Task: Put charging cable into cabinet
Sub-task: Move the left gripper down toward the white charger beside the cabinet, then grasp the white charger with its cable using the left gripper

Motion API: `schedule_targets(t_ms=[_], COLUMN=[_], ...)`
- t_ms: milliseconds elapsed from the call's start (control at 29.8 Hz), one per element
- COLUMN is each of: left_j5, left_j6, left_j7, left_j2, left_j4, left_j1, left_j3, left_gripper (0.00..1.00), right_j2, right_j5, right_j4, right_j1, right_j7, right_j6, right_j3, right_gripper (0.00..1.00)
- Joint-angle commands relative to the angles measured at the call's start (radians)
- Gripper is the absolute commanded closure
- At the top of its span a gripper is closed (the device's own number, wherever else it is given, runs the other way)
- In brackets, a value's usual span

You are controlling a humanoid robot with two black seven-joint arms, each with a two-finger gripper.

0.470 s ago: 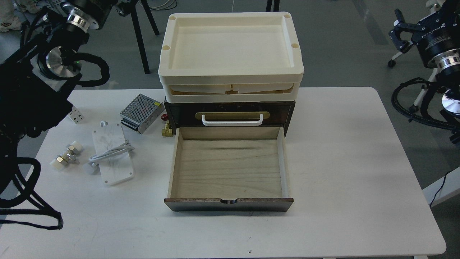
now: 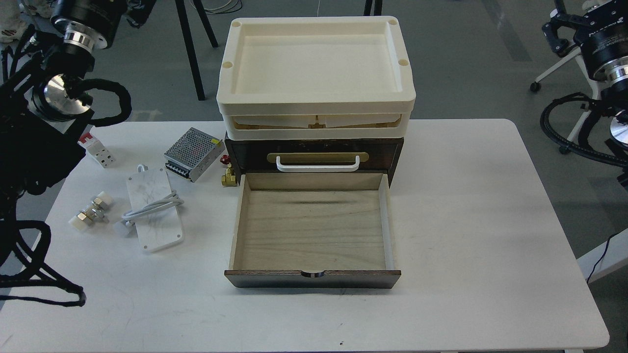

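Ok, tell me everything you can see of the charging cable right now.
The charging cable is a thick white cord bundled in loose loops, lying across a flat white, faintly marbled slab left of the cabinet's open drawer. Its small white plug end rests on the table at the slab's left edge. A small white loop shows at the slab's far end. Nothing grips it, and neither arm is near it.

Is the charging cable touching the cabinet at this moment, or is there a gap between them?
Apart. The head view shows bare white table between the charging cable and the open drawer of the cabinet; the cable lies to its left.
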Motion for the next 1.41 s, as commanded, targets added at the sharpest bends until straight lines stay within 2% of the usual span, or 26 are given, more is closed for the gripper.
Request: schedule_targets(t_ms=[0,67,168,268,302,369,436,503,604,671,772,973,1040,1141,1242,1376], left_j5=[-0.003,0.002,0.06,0.347,0.481,0.703,0.906,1.133,1.635,1.918,2.117,2.246,2.273,2.286,2.284,2.278], left_j6=[0.0,0.0,0.0,0.021,0.132,0.304,0.404,0.438,0.51,0.571,0.585,0.585,0.592,0.624,0.662,0.674], left_j7=[-0.071,-0.071,-0.071,-0.071,-0.071,-0.071,-0.071,-0.071,-0.071,-0.071,-0.071,-0.071,-0.071,-0.071,-0.071,-0.071], left_j2=[0.02,0.081,0.215,0.348,0.4,0.521,0.643,0.692,0.714,0.712,0.695,0.571,0.519,0.42,0.382,0.384], left_j4=[-0.134,-0.304,-0.632,-0.911,-0.994,-1.108,-1.154,-1.153,-1.09,-0.957,-0.799,-0.751,-0.679,-0.538,-0.438,-0.409], left_j1=[0.073,0.131,0.214,0.245,0.25,0.241,0.215,0.185,0.19,0.198,0.193,0.21,0.21,0.218,0.234,0.23], left_j3=[-0.097,-0.153,-0.164,-0.15,-0.11,0.036,0.178,0.285,0.368,0.416,0.506,0.676,0.72,0.734,0.734,0.734], left_gripper=[0.0,0.0,0.0,0.0,0.0,0.01,0.01,0.02,0.03,0.04,0.04,0.06,0.07,0.07,0.07,0.07], right_j2=[-0.076,-0.121,-0.144,-0.176,-0.196,-0.237,-0.254,-0.256,-0.256,-0.256,-0.256,-0.262,-0.262,-0.262,-0.262,-0.262], right_j5=[0.004,0.004,0.004,0.006,0.004,0.004,0.004,0.004,0.006,0.009,0.012,0.01,0.01,0.012,0.012,0.012], right_j4=[0.018,0.021,0.022,0.056,0.082,0.116,0.124,0.124,0.127,0.13,0.13,0.127,0.127,0.127,0.127,0.127], right_j1=[-0.009,-0.018,-0.058,-0.098,-0.113,-0.141,-0.168,-0.198,-0.239,-0.251,-0.255,-0.258,-0.259,-0.261,-0.262,-0.271], right_j7=[-0.003,-0.003,-0.003,-0.005,-0.006,-0.006,-0.006,-0.006,-0.006,-0.005,-0.005,-0.006,-0.005,-0.006,-0.005,-0.005], right_j6=[0.0,0.0,0.0,0.0,0.0,0.0,0.0,0.0,0.0,0.0,0.0,0.0,0.0,0.0,0.0,0.0], right_j3=[0.052,0.055,0.057,0.051,0.049,0.049,0.047,0.051,0.052,0.052,0.055,0.057,0.057,0.055,0.055,0.057], right_gripper=[0.0,0.0,0.0,0.0,0.0,0.0,0.0,0.0,0.0,0.0,0.0,0.0,0.0,0.0,0.0,0.0])
